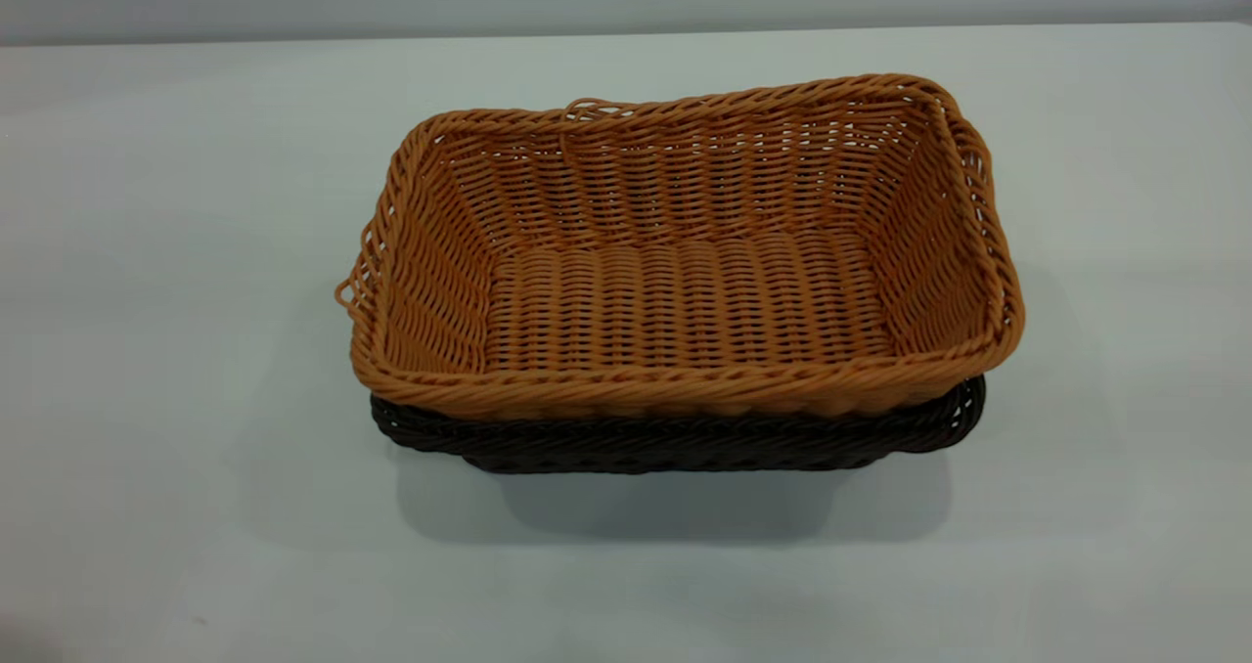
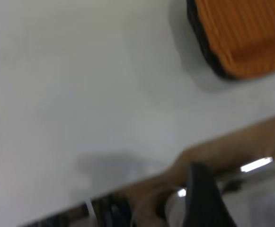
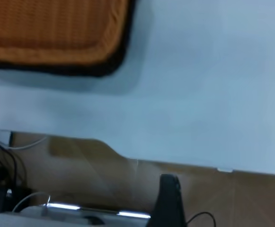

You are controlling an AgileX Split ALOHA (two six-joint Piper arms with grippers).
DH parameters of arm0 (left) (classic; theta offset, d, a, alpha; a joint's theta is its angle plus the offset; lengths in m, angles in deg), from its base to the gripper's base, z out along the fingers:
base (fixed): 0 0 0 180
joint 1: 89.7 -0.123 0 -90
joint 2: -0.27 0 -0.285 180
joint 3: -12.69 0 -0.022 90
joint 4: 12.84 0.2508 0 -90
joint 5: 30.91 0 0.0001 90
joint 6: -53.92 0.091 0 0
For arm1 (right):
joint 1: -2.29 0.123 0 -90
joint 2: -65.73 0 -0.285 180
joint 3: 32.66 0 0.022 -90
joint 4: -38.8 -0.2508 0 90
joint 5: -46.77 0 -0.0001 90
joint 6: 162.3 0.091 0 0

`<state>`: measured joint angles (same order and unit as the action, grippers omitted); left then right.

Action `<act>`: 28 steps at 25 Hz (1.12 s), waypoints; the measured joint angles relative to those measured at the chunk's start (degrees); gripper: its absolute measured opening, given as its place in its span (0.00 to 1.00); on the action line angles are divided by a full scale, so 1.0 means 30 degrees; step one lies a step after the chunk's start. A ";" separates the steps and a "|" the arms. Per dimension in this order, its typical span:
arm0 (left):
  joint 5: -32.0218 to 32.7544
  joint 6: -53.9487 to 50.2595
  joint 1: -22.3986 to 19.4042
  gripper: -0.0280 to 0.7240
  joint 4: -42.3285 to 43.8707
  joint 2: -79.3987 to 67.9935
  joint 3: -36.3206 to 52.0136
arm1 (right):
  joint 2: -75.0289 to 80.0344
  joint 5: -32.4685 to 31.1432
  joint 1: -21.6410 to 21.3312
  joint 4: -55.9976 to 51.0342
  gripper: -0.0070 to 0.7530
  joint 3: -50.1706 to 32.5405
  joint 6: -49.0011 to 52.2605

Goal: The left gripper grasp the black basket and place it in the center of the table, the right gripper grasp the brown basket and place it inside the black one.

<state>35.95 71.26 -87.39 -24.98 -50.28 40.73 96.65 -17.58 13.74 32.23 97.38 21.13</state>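
Observation:
The brown basket (image 1: 685, 291) sits nested inside the black basket (image 1: 685, 443) in the middle of the white table (image 1: 147, 252). Only the black basket's near rim and a strip of its side show beneath the brown one. Neither gripper appears in the exterior view. In the left wrist view a dark part of the left gripper (image 2: 203, 201) hangs beyond the table edge, far from the brown basket (image 2: 241, 33) and the black rim (image 2: 199, 33). In the right wrist view the right gripper (image 3: 168, 203) is likewise off the table, away from the brown basket (image 3: 52, 28) and black rim (image 3: 99, 71).
The table (image 2: 80, 94) spreads bare and white around the stacked baskets. Beyond its edge (image 3: 175, 163) lie a brown floor, cables (image 3: 4, 156) and pale equipment.

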 joint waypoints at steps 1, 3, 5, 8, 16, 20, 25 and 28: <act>0.0000 -0.0003 0.0000 0.53 0.0019 0.0642 0.0919 | -0.0262 0.0157 0.0000 -0.0043 0.73 -0.0036 0.0042; -0.0090 -0.0039 0.0000 0.53 0.0042 0.1801 0.3049 | -0.0512 0.0330 0.0000 -0.0120 0.73 -0.0036 -0.0033; -0.0155 -0.0057 0.0000 0.53 0.0085 0.3039 0.4813 | -0.0531 0.0258 0.0000 -0.0136 0.73 -0.0094 -0.0173; -0.0486 -0.0294 0.0000 0.53 0.0482 0.4881 0.6752 | -0.0531 0.0192 0.0000 -0.0136 0.73 -0.0094 -0.0251; -0.1004 -0.2182 0.0000 0.53 0.1437 0.9662 0.7030 | -0.0531 0.0192 0.0000 -0.0136 0.73 -0.0094 -0.0251; -0.0987 -0.2222 0.0000 0.53 0.1437 1.1642 0.7030 | -0.1027 0.0192 -0.0123 -0.0168 0.73 -0.0098 -0.0251; -0.0918 -0.2238 0.0000 0.53 0.1437 1.3278 0.7030 | -0.3730 0.0099 -0.1967 -0.0241 0.73 -0.0098 -0.0251; -0.0866 -0.2238 -0.0523 0.53 0.1402 1.3954 0.7030 | -0.6179 0.0023 -0.2350 -0.0241 0.73 -0.0098 -0.0251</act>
<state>33.35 64.54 -88.96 -20.77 -8.42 61.82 78.12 -17.52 6.69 31.51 97.08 20.38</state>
